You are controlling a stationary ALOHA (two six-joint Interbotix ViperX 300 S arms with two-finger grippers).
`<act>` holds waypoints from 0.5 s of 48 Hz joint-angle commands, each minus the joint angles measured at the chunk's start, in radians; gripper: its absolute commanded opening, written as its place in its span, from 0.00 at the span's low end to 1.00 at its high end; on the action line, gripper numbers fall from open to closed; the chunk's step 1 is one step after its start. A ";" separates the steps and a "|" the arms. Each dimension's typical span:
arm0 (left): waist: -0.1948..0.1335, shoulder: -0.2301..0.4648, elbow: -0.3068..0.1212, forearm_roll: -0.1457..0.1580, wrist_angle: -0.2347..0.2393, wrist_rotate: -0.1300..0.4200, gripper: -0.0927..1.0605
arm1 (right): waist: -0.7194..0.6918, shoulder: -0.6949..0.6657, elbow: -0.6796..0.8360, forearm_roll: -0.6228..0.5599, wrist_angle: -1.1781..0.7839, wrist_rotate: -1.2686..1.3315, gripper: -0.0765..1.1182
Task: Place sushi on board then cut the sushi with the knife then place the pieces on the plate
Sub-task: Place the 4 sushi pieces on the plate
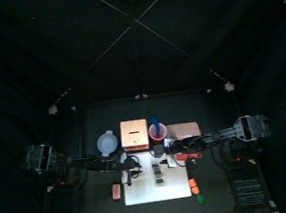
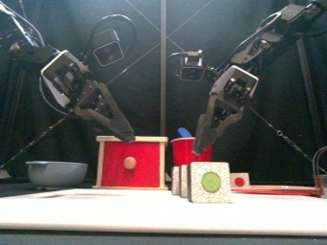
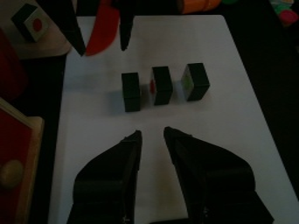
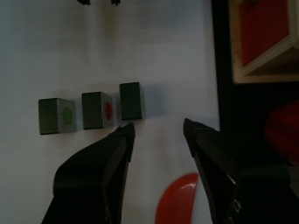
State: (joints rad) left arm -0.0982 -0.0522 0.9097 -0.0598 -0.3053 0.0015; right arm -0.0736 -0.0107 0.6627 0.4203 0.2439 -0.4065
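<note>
- white cutting board [image 1: 152, 193] fills the table's 6 o'clock half.
- wooden box [image 2: 132, 163] stands at 12 o'clock behind the board.
- left gripper [image 3: 149, 133] hangs over the board's 9 o'clock side, jaws a narrow slit apart with nothing in them.
- right gripper [image 4: 156, 125] hangs from the 3 o'clock side, open and empty. a red knife [image 3: 105, 35] lies below it.
- sushi row [image 3: 163, 86]: three dark green slices upright on the board with small gaps between them. the row's long axis runs 12 to 6, cut faces toward 6. in the front view the slices overlap, at 4 o'clock from the left gripper and at 6 o'clock under the right one, touching neither.
- lone sushi piece [image 2: 239, 179] stands apart, at 2 o'clock of the row. it is too small to make out details.
</note>
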 commanded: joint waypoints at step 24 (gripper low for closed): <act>0.003 -0.015 -0.011 -0.003 -0.002 0.002 0.68 | 0.051 0.087 -0.104 0.038 -0.008 -0.002 0.77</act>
State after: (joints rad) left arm -0.0982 -0.0522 0.9097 -0.0629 -0.3037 0.0015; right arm -0.0245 0.0920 0.5829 0.4556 0.2424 -0.4080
